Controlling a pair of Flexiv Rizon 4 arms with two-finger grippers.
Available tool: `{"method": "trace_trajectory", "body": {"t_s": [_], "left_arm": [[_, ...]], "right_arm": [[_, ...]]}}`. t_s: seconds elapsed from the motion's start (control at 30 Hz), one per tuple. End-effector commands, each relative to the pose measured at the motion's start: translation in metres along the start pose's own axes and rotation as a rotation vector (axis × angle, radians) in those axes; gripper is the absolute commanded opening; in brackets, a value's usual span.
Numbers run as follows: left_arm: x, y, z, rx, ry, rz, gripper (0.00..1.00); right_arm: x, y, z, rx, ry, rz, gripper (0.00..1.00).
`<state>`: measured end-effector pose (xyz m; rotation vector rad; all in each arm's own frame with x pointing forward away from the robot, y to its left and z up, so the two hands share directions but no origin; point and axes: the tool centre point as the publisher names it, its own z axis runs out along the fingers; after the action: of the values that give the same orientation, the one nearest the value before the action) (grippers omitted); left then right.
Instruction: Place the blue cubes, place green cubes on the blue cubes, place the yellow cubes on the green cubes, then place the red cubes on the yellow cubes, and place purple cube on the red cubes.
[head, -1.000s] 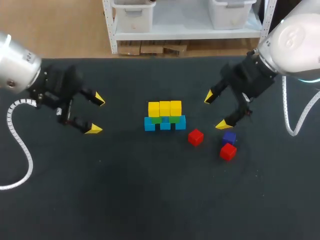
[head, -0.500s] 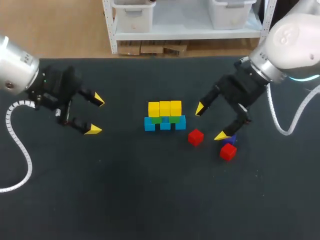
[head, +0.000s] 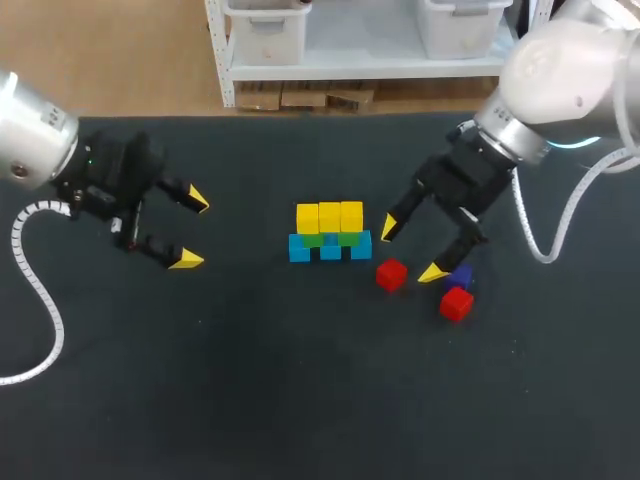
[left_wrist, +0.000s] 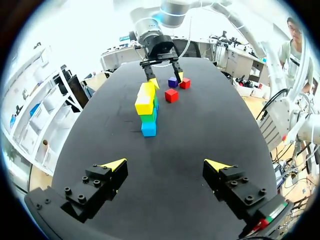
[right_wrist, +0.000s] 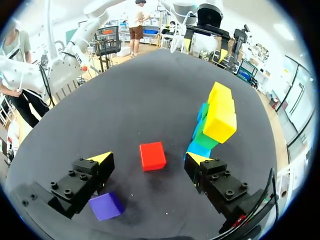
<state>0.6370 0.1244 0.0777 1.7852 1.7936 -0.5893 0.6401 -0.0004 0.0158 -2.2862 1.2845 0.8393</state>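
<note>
Head view — right claw (head: 410, 251) tilts down near a red cube (head: 391, 274), spread wide, holding nothing

Left pincer (head: 192, 228), right pincer (head: 411, 250): both agape.

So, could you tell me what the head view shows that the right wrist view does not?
Only the head view shows the second red cube beside the purple cube. Both views show the nearer red cube lined up ahead of the gap between the fingers of the open right gripper. Both show that red cube, the purple cube and the blue, green and yellow stack.
</note>
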Motion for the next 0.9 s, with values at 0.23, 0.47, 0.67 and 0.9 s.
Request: {"method": "trace_trajectory", "body": {"t_s": [0.23, 0.47, 0.67, 0.9], "left_arm": [[0.001, -0.002, -0.001, -0.004, -0.006, 0.003, 1.00], [0.001, -0.002, -0.001, -0.004, -0.006, 0.003, 1.00], [0.001, -0.002, -0.001, -0.004, -0.006, 0.003, 1.00], [0.001, -0.002, -0.001, -0.004, -0.006, 0.003, 1.00]], "right_arm": [[0.002, 0.002, 0.010, -0.011, -0.016, 0.004, 0.69], [0.003, 0.003, 0.017, -0.021, -0.028, 0.005, 0.67], [0.004, 0.002, 0.023, -0.028, -0.034, 0.005, 0.46], [0.001, 0.004, 0.024, -0.020, -0.043, 0.021, 0.00]]}}
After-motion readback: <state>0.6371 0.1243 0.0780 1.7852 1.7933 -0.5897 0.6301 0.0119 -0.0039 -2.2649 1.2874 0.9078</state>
